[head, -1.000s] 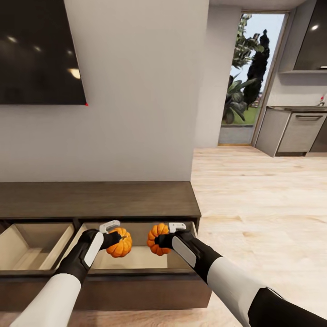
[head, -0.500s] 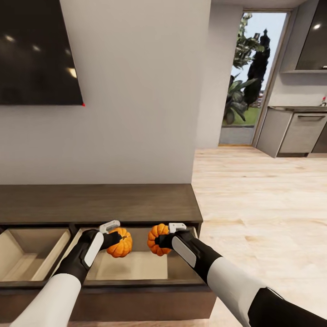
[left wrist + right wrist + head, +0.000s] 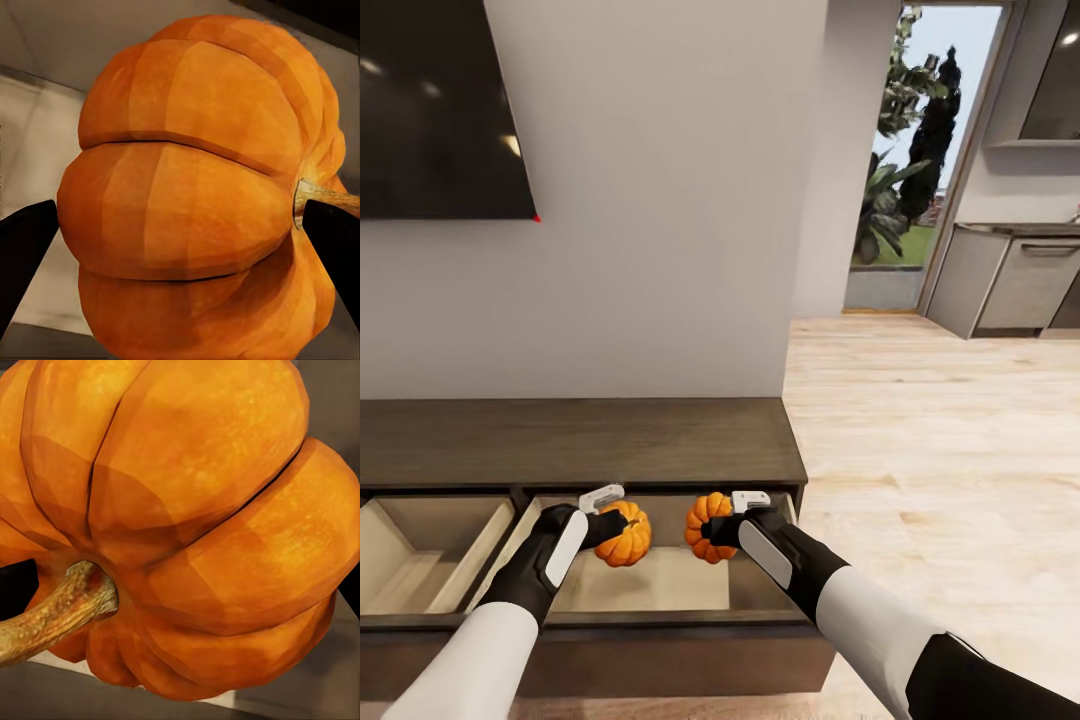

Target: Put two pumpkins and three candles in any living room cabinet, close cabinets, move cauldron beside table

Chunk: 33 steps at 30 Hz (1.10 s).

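Observation:
Two orange ribbed pumpkins hang over the open right drawer of the dark brown cabinet point(image 3: 580, 440). My left gripper point(image 3: 622, 521) is shut on the left pumpkin point(image 3: 625, 536), seen close up in the left wrist view as an orange pumpkin point(image 3: 202, 195) between two dark fingers. My right gripper point(image 3: 712, 522) is shut on the right pumpkin point(image 3: 706, 526); the right wrist view shows that pumpkin point(image 3: 195, 525) with its curved stem. The drawer below them has a pale beige floor point(image 3: 650, 585). Candles, cauldron and table are out of view.
A second open drawer point(image 3: 420, 560) lies to the left in the same cabinet. A dark TV point(image 3: 440, 110) hangs on the wall above. Pale wood floor point(image 3: 930, 450) stretches to the right toward a doorway with plants point(image 3: 905, 170) and grey kitchen units point(image 3: 1020, 285).
The head view has shifted slightly, so the wall and cabinet sit a little differently. Both grippers hold their pumpkins in the same place over the drawer.

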Available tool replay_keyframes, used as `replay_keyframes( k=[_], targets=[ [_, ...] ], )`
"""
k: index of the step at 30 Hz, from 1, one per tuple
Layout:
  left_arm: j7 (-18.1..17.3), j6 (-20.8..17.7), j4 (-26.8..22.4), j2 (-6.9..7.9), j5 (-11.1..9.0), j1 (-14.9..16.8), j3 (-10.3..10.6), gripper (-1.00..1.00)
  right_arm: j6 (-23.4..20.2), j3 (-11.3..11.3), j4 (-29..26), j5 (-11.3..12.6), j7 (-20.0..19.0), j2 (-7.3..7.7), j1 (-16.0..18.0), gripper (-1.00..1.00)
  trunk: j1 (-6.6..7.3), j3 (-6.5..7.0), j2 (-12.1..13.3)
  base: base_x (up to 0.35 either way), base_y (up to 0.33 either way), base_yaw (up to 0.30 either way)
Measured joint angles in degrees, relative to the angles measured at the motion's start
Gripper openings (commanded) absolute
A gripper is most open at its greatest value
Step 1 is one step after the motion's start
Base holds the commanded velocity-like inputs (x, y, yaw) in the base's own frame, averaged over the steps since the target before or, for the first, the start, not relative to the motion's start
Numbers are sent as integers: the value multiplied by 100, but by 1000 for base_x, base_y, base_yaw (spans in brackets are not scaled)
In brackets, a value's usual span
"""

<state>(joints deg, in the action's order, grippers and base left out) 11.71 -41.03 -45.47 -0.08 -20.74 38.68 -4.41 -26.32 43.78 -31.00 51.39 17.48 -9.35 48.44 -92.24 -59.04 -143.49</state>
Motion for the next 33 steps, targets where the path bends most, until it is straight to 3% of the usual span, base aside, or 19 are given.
replay_keyframes(
  k=[27,33],
  targets=[
    [49,27,21,-37,23,-1,31,-100,-16,16,175,-27,70,-51,-2,-100,-69,-598,-37,0,0,0],
    [49,37,21,-48,18,2,27,-100,349,342,181,-4,73,-61,-1,-100,-85,-731,-45,0,0,0]
  ],
)
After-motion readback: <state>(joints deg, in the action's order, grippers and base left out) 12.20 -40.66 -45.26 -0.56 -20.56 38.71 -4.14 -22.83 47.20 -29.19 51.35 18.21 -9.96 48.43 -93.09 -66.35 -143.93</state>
